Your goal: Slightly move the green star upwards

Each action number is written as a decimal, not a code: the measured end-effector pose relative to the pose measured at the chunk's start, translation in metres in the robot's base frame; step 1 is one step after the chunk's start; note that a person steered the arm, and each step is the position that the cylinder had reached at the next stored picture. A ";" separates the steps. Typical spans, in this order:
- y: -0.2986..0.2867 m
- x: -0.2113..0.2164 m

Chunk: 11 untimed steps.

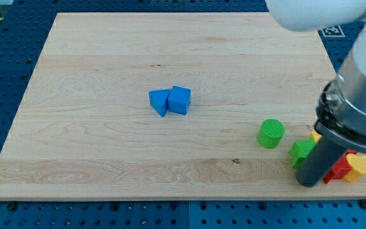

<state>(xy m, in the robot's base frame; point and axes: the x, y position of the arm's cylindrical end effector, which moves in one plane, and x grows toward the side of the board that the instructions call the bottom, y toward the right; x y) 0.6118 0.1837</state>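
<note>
The green star [301,151] lies near the board's lower right, partly hidden behind my dark rod. My tip [308,183] rests on the board just below the star, touching or nearly touching its lower edge. A green cylinder [271,133] stands just to the star's upper left. A red block [339,170] and a yellow block [359,168] lie to the right of the rod, partly hidden by it; their shapes are hard to make out. Another bit of yellow [315,136] shows above the star.
A blue triangular block [159,102] and a blue cube [179,100] touch each other near the middle of the wooden board [107,63]. The arm's body [361,95] covers the right edge. The board's bottom edge lies just below my tip.
</note>
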 end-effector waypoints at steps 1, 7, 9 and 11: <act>0.001 0.007; 0.003 -0.029; -0.008 -0.034; 0.001 -0.035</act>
